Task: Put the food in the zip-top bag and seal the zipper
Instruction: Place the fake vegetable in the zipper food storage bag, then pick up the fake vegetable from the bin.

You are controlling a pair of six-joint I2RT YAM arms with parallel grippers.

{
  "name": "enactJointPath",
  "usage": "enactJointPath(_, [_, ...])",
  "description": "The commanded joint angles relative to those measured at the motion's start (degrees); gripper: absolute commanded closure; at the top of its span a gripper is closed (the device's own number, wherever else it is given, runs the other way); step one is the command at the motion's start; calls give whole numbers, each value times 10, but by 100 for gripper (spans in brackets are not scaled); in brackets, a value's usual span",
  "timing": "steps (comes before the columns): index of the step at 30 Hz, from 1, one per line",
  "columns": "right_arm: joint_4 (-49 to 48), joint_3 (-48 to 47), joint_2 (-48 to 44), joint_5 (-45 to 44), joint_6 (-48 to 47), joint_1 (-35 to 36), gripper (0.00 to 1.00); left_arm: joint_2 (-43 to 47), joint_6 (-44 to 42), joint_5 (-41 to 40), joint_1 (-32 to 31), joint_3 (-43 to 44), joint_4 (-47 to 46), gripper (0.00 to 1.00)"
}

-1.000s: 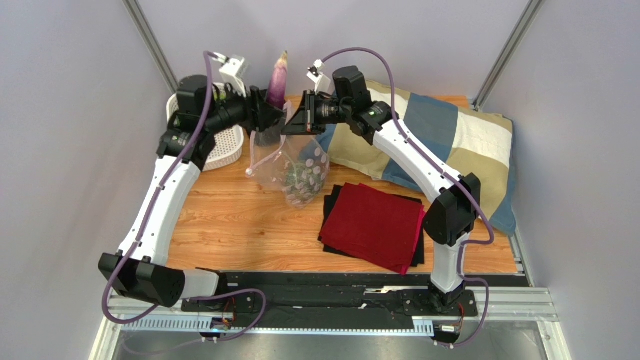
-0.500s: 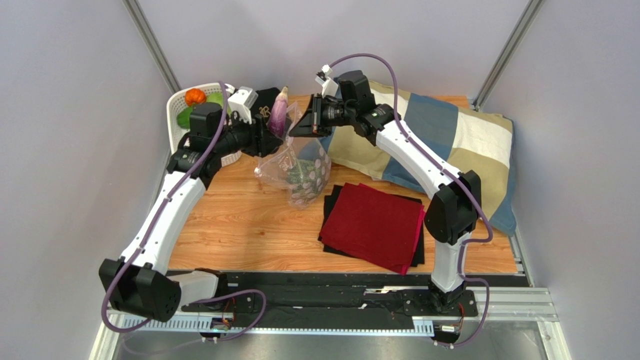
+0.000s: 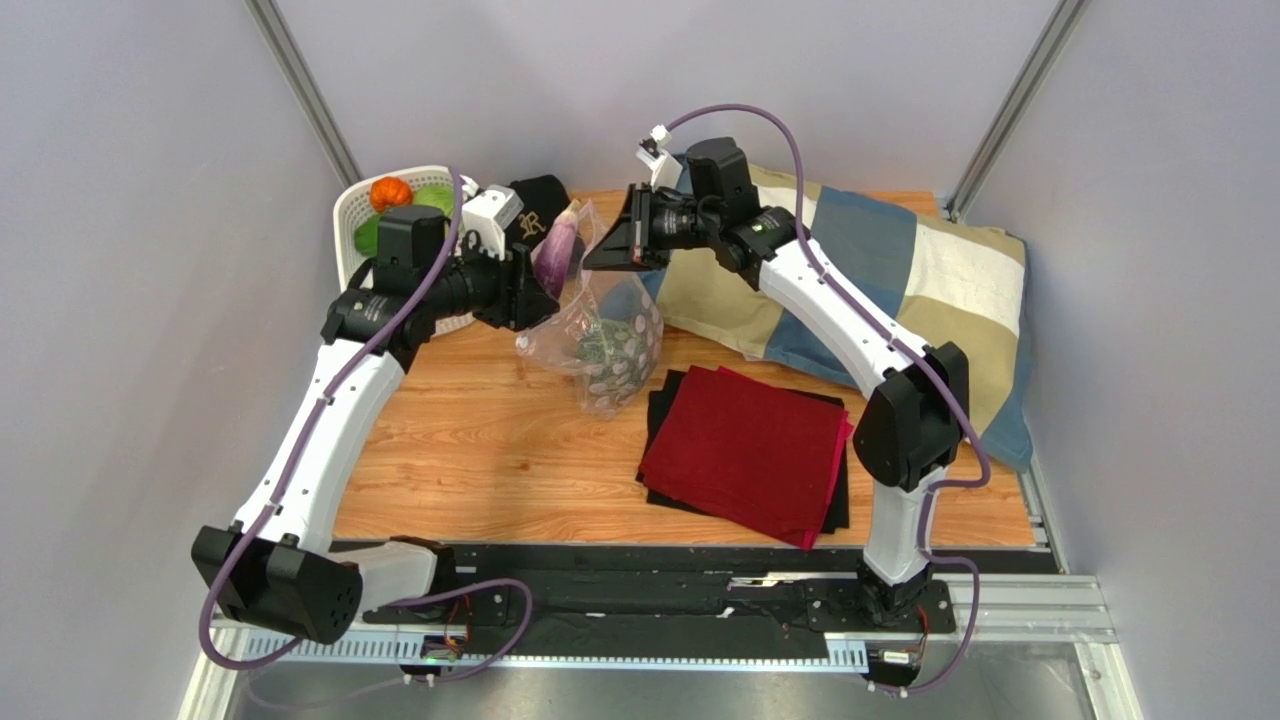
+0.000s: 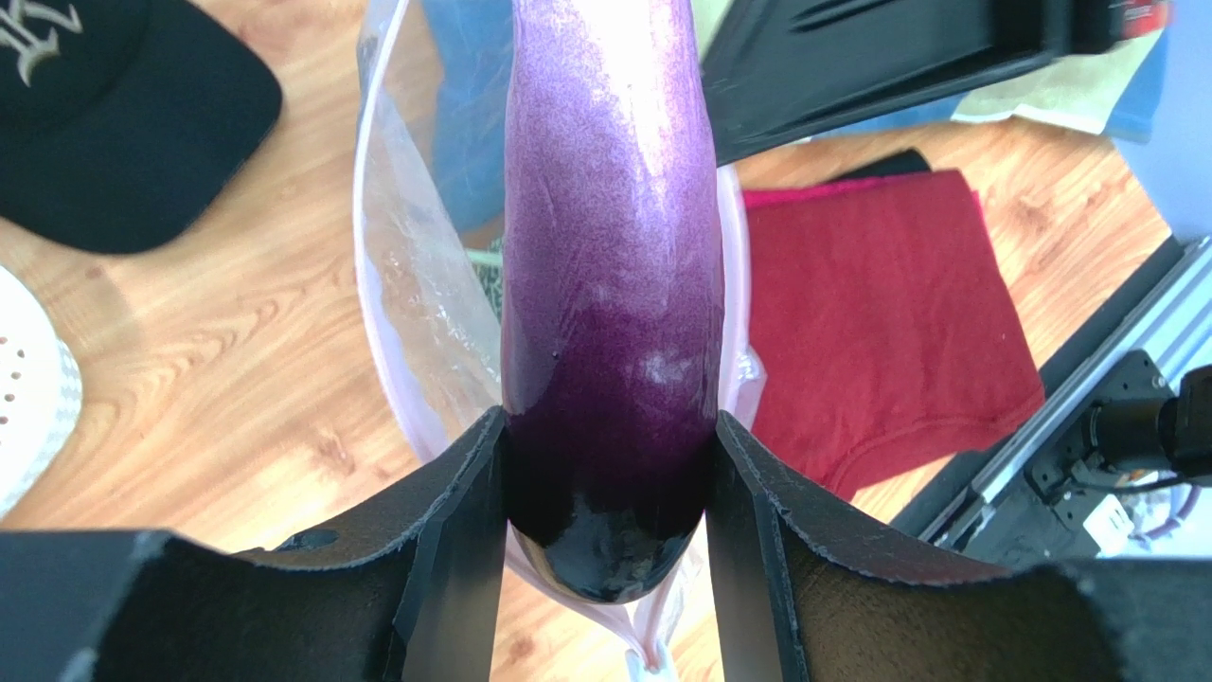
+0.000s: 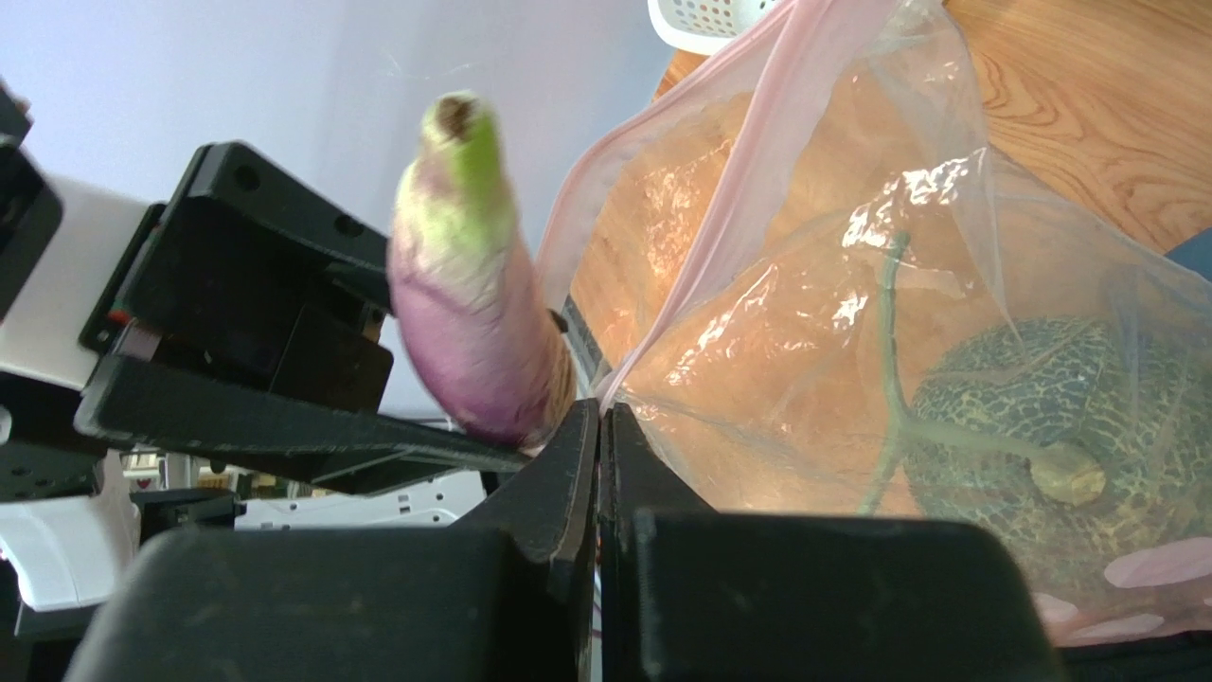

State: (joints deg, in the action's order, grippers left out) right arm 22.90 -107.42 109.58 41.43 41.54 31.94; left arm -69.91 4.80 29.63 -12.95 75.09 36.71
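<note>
Left wrist view: left jaws clamped on the dark end of the eggplant (image 4: 612,284), whose body lay over the mouth of the bag (image 5: 797,327). Right jaws were pressed together on the bag edge by the zipper (image 5: 775,128). Melon (image 5: 1081,398) lay inside. Bag bottom rested on the desk (image 3: 481,435), between basket (image 3: 349,206) and red cloth (image 3: 751,450).

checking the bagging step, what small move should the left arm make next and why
Probably ease the left gripper down so the long purple eggplant it grips slides into the clear crinkly zip-top bag. The right gripper pinches the bag's rim, holding its mouth open; the netted grey-green melon already lies inside.
</note>
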Motion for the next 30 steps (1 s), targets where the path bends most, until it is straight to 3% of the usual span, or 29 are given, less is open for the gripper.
enactJointPath(1, [-26, 13, -54, 15, -23, -3, 100, -11, -17, 5, -2, 39, 37, 48])
enactJointPath(9, [-21, 25, -64, 16, -31, -9, 100, -25, -35, 36, -1, 73, 64, 1])
enactJointPath(14, [-10, 28, -67, 19, -38, -19, 100, -32, -4, 38, 21, 140, 57, 1])
enactJointPath(17, [-3, 38, -76, 18, -44, -31, 100, -51, 5, -17, 56, 178, 28, 1])
enactJointPath(21, [3, 48, -83, 17, -50, -39, 100, -136, -4, -148, 89, 231, 14, 1])
enactJointPath(24, [3, 52, -86, 14, -53, -41, 100, -221, 37, -227, 116, 290, 26, 1])
enactJointPath(27, [4, 53, -87, 13, -53, -44, 100, -295, 113, -261, 161, 334, 10, 1])
enactJointPath(30, [4, 54, -86, 13, -52, -46, 100, -357, 173, -226, 208, 351, -42, 1])
